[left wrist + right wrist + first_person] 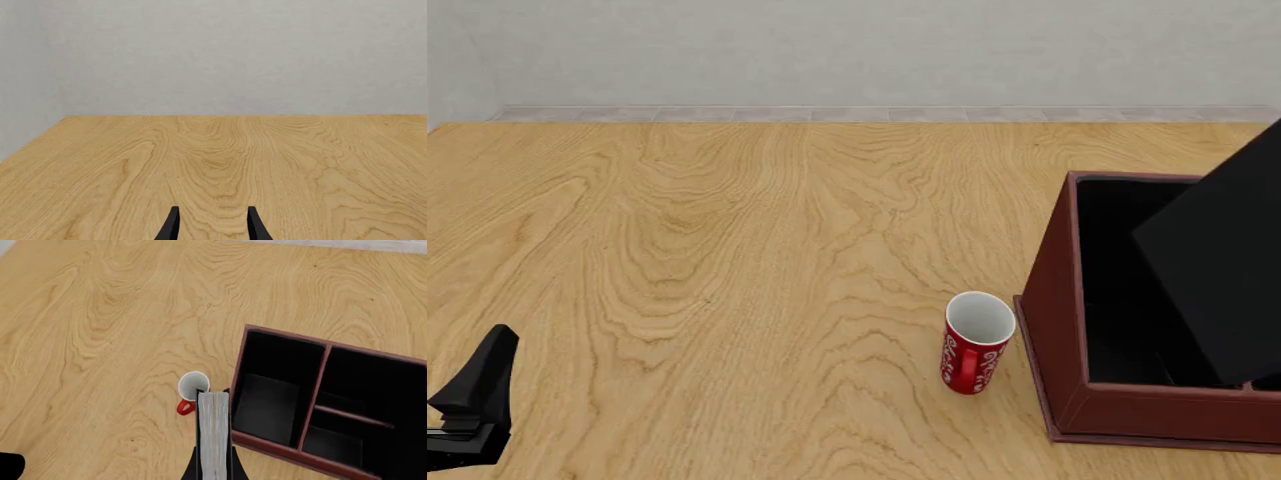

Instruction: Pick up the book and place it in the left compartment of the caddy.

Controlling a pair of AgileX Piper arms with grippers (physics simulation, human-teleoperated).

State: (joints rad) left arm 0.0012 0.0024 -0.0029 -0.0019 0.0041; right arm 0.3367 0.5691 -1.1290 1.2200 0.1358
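Table [721,260]: light wood, visible grain, matt. Caddy [1054,300]: reddish-brown wood, matt black lining. Mug [977,343]: glossy red. Book [213,432]: pale paper edges.

left compartment [267,390] open, mug [977,342] seemingly just beside caddy [1054,330]

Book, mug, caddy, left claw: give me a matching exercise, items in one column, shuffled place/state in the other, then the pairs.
Items:
1. book
2. red mug
3. caddy
4. left claw

Place or state:
A. standing on the table just left of the caddy in the front view
B. open over bare table, holding nothing
C. held edge-on in the right claw, above the caddy's left side
D. reddish-brown box with black divided interior

Pairs: 1-C, 2-A, 3-D, 4-B
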